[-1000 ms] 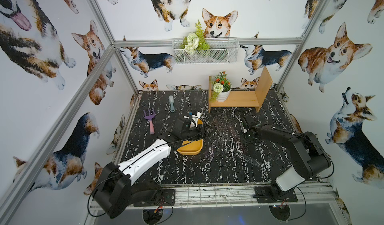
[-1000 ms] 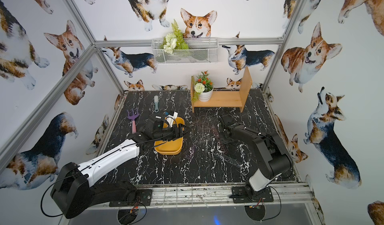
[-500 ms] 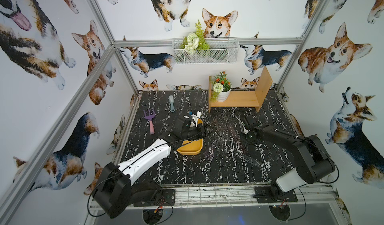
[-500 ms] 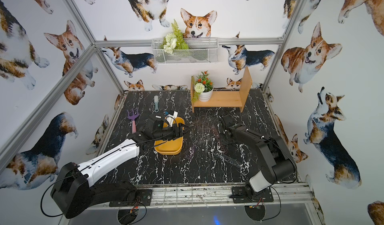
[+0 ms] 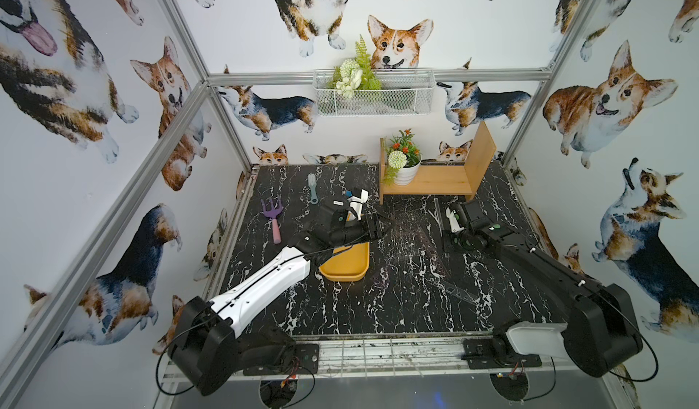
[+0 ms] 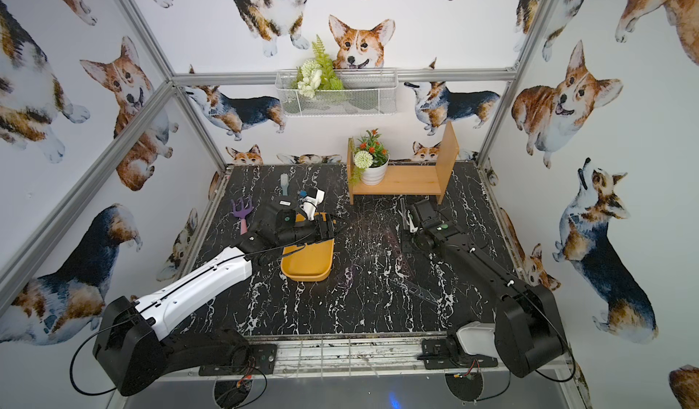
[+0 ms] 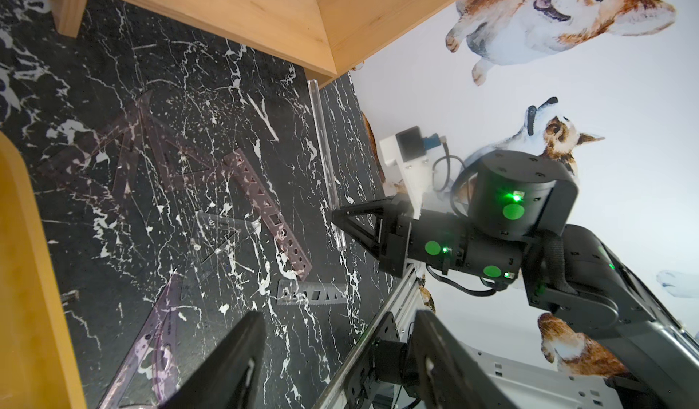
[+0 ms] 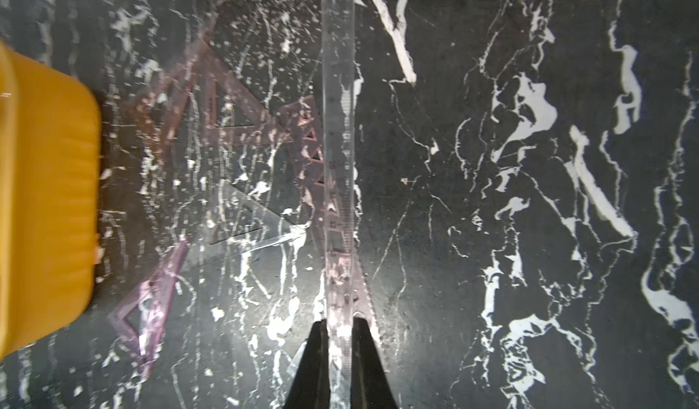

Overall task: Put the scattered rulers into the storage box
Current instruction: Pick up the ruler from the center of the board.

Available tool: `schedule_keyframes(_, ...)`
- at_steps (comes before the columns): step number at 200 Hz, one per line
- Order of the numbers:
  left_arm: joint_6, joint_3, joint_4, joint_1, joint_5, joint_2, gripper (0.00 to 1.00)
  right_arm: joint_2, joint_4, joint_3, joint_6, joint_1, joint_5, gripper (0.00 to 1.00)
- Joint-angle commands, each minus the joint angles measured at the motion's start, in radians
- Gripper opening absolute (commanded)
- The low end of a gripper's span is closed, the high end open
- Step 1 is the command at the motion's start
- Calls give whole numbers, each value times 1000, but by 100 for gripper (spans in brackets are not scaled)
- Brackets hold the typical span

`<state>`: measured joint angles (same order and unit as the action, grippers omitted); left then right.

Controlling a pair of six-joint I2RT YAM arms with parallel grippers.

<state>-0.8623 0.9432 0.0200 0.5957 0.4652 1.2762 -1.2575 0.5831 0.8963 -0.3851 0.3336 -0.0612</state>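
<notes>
right gripper (image 8: pixel 340 331) pinches one end of a clear ruler (image 8: pixel 337 123); the other rulers (image 8: pixel 242 222) lie between it and the storage box (image 8: pixel 45 199); left gripper (image 7: pixel 336 327) spread, empty, just beside the box

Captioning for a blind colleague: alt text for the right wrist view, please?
The right gripper is shut on the end of a long clear ruler stretching away across the black marbled table. Several set squares lie scattered beside it, with the yellow tray beyond them.
</notes>
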Motion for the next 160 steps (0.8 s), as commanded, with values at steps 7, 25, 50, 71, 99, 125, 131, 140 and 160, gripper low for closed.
schedule_keyframes(7, 28, 9, -25, -8, 27, 0, 68, 77, -24, 4, -59, 4, -196, 0)
schedule_keyframes(25, 28, 9, -43, -15, 37, -8, 68, 110, -56, 3, -90, 16, -283, 0)
schedule_keyframes(50, 26, 2, -65, -31, 59, -25, 69, 122, -106, 12, -136, 73, -365, 0)
schedule_keyframes(71, 26, -10, -74, -53, 75, -48, 69, 120, -167, 21, -190, 141, -398, 0)
schedule_keyframes(99, 16, -41, -82, -94, 96, -84, 70, 103, -262, 31, -258, 213, -435, 0)
schedule_keyframes(125, 11, -64, -85, -138, 126, -114, 71, 80, -345, 35, -303, 259, -469, 0)
schedule_keyframes(131, 10, -71, -83, -149, 132, -120, 71, 74, -368, 34, -317, 265, -482, 0)
schedule_keyframes(140, 4, -83, -84, -170, 144, -130, 71, 67, -404, 28, -335, 274, -503, 0)
schedule_keyframes(160, -11, -111, -104, -216, 176, -150, 70, 53, -487, 14, -379, 287, -554, 0)
